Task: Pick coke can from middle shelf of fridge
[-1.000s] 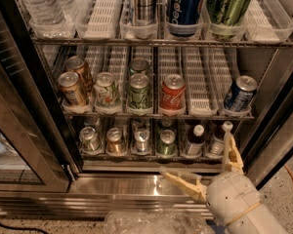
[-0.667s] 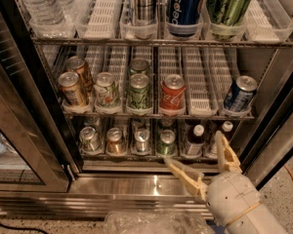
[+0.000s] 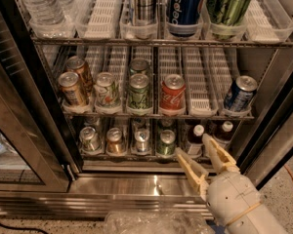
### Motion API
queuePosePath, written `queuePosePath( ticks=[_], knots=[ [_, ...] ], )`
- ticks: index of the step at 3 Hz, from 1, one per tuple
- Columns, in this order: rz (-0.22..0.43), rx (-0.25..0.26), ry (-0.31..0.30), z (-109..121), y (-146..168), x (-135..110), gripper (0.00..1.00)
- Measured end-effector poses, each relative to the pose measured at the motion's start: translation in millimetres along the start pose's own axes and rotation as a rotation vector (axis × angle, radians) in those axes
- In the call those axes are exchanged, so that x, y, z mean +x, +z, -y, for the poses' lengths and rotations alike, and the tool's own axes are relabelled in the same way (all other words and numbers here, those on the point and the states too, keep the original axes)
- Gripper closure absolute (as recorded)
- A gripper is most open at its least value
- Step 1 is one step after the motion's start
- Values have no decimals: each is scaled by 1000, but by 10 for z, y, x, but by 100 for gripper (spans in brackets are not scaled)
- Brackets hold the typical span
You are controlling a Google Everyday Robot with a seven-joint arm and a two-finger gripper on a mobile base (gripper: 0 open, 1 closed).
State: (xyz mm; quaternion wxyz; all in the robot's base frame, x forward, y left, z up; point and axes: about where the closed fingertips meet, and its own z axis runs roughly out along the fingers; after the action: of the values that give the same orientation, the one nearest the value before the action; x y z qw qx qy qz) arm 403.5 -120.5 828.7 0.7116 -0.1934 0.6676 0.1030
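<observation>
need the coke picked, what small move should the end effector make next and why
Probably lift the end effector up and slightly leftward in view: it is open, low by the dark bottles, below and right of the coke can on the middle shelf.

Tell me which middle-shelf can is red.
The coke can, right of the green can, white script on red; the open pincer sits below it, slightly right.

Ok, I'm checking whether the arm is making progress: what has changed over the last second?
The gripper has edged toward the fridge. Its open fingers are now in front of the bottles on the bottom rack, holding nothing. The coke can stands untouched on the middle shelf, and the other cans have not moved.
</observation>
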Motion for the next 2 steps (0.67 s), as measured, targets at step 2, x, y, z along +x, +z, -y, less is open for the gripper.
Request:
queuePosePath(
  ticks=[2],
  knots=[
    [0,0,0,0,0,0,45]
  ],
)
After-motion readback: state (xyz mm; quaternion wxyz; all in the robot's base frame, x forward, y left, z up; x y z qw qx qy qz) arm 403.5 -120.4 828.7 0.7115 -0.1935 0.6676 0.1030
